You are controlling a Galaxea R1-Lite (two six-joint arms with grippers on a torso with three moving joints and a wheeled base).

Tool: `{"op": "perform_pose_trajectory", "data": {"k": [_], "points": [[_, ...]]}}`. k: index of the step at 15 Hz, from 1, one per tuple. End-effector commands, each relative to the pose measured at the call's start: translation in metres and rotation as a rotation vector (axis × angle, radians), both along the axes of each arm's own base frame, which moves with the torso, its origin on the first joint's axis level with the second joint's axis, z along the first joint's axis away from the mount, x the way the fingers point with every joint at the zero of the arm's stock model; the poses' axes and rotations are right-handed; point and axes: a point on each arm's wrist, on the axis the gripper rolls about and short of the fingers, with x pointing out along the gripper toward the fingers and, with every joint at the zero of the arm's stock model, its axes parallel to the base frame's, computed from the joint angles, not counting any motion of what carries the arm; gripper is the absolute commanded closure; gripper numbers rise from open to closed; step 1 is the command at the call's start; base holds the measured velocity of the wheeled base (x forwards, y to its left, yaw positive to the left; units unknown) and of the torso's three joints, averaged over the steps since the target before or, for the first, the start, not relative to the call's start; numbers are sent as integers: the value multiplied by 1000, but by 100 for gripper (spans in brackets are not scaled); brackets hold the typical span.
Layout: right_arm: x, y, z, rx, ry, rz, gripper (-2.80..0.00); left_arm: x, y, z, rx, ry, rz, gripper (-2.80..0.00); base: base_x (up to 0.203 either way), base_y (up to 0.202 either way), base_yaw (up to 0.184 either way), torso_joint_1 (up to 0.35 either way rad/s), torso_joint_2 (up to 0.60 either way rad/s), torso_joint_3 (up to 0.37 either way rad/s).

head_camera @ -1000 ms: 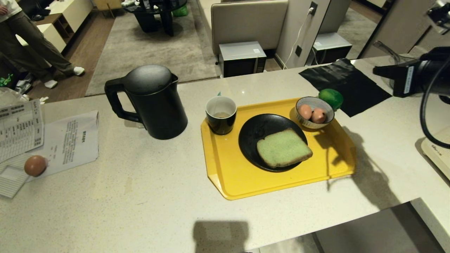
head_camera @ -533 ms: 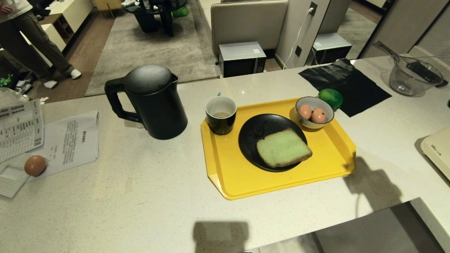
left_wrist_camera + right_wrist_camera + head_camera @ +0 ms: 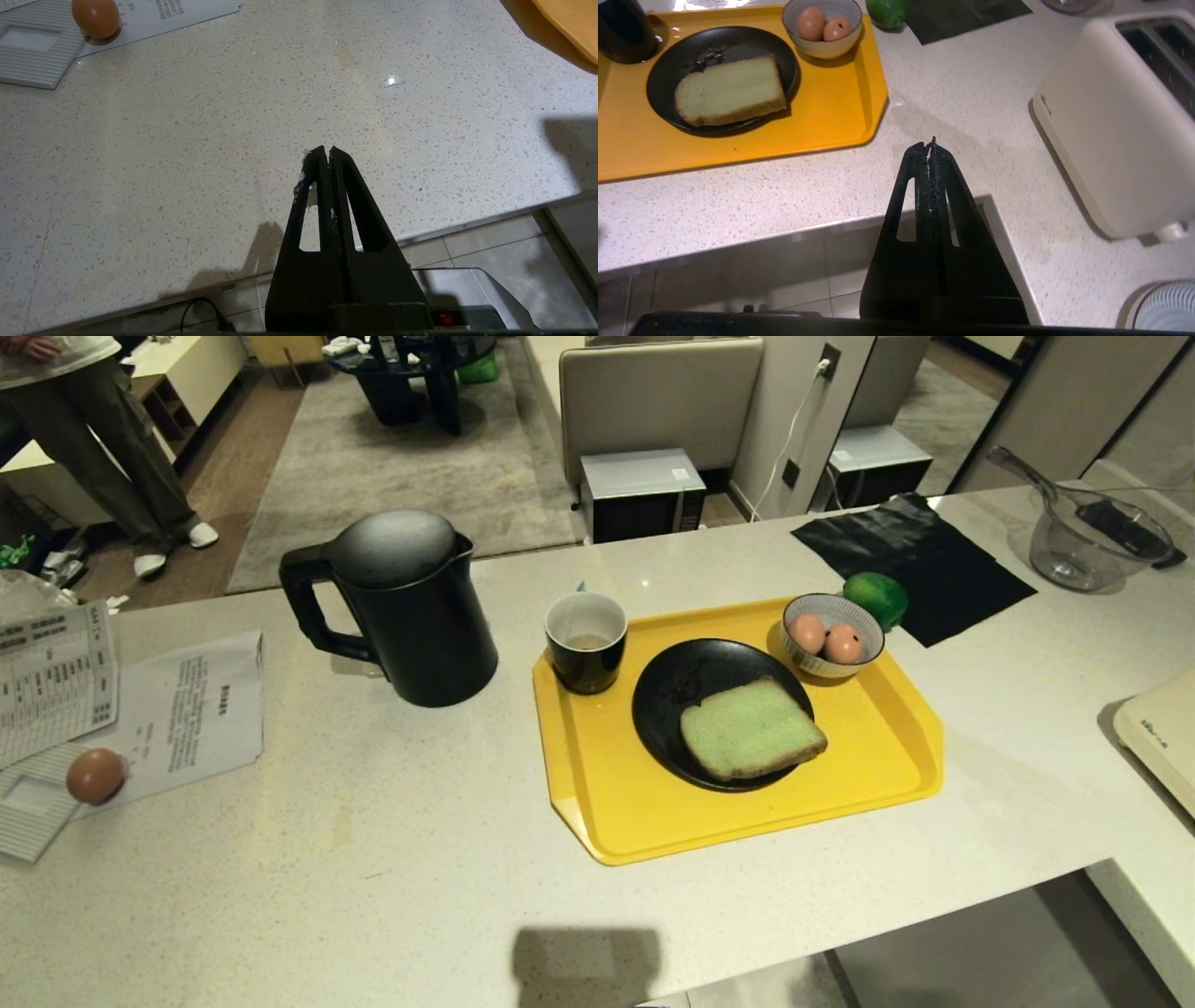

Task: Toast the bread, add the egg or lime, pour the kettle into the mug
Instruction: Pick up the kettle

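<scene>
a second before, the right arm had filled the upper right of the head view and thrown a long shadow over the tray; by this moment it had gone from that view and the shadow with it, leaving the glass bowl (image 3: 1094, 543) in plain sight. the person (image 3: 89, 425) at the far left had shifted stance. nothing on the counter (image 3: 392, 859) had moved.

from the left: a brown egg (image 3: 94, 775) lay on the papers (image 3: 140, 709). the kettle (image 3: 397, 607), tall and matte black with its lid on, stood upright just left of the yellow tray (image 3: 653, 812). the mug (image 3: 585, 641) sat on the tray's far-left corner with a little liquid inside. the bread (image 3: 752, 728), pale green with a brown crust, lay flat on the black plate (image 3: 681, 691). the striped bowl (image 3: 834, 635) held two eggs, and the lime (image 3: 876, 597) rested on the counter touching the tray's far rim, beside the black cloth (image 3: 910, 565).

the left gripper (image 3: 325, 150) hung over bare counter, fingers pressed together, holding nothing. the right gripper (image 3: 928, 144) was likewise closed and empty, over the counter edge between tray and white toaster (image 3: 1115, 121).
</scene>
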Motion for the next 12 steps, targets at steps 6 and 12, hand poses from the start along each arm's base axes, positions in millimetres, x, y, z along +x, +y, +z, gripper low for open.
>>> {"op": "perform_pose_trajectory", "data": {"k": [6, 12], "points": [[-8, 0, -54, 83, -5, -109, 0, 0, 0, 0, 0, 1, 1, 0, 0, 0, 0, 0, 0, 0], [-20, 3, -106, 39, -44, 22, 0, 0, 0, 0, 0, 1, 1, 0, 0, 0, 0, 0, 0, 0]]}}
